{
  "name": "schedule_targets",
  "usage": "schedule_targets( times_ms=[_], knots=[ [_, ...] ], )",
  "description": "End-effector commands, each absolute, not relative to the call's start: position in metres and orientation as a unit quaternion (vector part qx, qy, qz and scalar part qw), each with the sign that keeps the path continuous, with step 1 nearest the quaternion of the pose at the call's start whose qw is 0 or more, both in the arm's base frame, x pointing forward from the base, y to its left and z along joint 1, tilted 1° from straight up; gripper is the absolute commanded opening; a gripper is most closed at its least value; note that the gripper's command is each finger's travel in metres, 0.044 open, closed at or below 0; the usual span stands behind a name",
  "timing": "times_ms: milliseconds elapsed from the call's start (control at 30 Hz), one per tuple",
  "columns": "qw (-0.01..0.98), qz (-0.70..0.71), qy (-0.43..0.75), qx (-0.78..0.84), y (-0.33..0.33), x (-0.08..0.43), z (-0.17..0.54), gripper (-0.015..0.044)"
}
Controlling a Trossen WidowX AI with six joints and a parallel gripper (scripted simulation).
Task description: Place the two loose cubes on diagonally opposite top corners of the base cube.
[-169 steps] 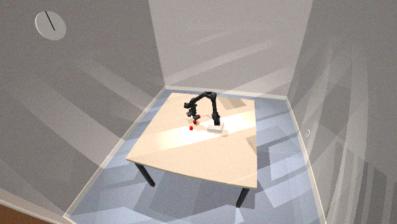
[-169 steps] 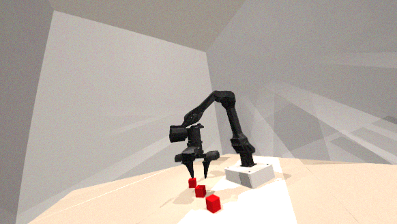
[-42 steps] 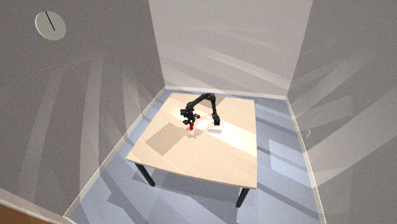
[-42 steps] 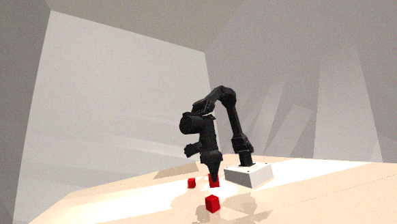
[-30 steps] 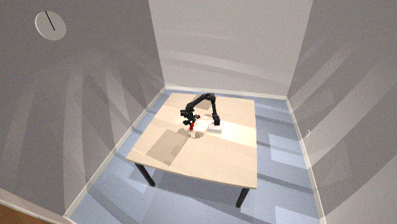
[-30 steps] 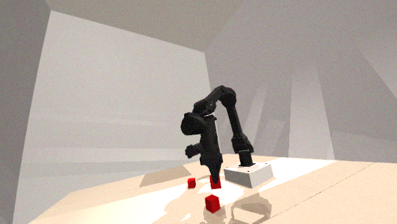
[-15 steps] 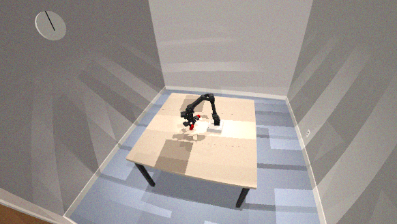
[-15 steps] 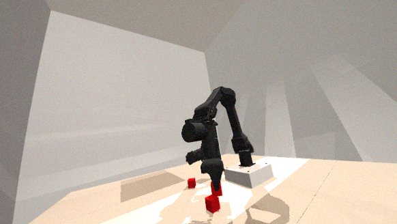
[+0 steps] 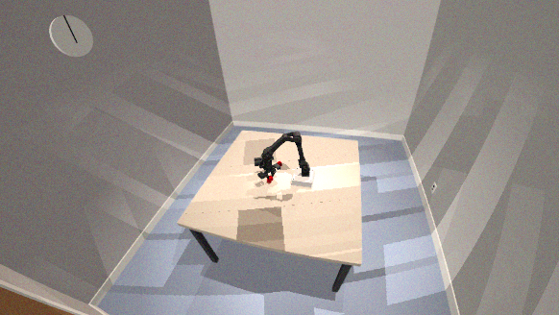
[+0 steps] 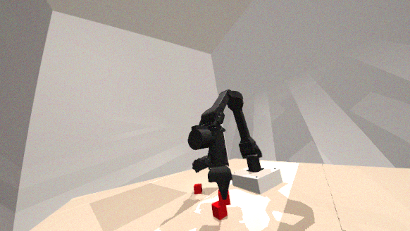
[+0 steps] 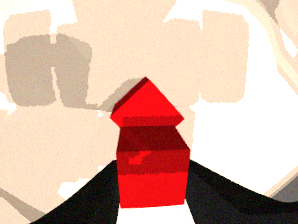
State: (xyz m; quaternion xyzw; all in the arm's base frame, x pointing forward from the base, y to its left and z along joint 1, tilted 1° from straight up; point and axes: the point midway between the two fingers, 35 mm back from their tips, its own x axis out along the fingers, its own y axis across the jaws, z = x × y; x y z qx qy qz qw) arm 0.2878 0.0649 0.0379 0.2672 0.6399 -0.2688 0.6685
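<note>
My gripper (image 10: 224, 198) (image 11: 150, 166) is shut on a red cube (image 10: 226, 201) (image 11: 153, 172), one finger on each side of it in the wrist view. A second red cube (image 9: 269, 181) (image 10: 219, 210) (image 11: 147, 106) stands close to the held one, lower down and turned about 45 degrees to it; the held cube hides part of it in the wrist view. Whether the two touch cannot be told. A third red cube (image 9: 279, 163) (image 10: 197, 189) stands apart on the table and is outside the wrist view. All three look alike, so colour does not mark the base cube.
The arm's white base block (image 9: 303, 180) (image 10: 246, 183) stands on the wooden table (image 9: 317, 230) (image 10: 370, 197), to the right of the cubes in the top and exterior views. Bright light patches and arm shadows fall around the cubes.
</note>
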Motion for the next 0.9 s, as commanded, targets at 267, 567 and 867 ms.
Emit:
schedule_targets(
  times_ms=[267, 567, 867],
  knots=[
    [0.669, -0.266, 0.64, 0.266, 0.065, 0.288, 0.037, 0.0105],
    [0.669, -0.266, 0.64, 0.266, 0.065, 0.288, 0.037, 0.0205],
    [0.669, -0.268, 0.64, 0.267, 0.065, 0.287, 0.052, 0.0205]
  ],
)
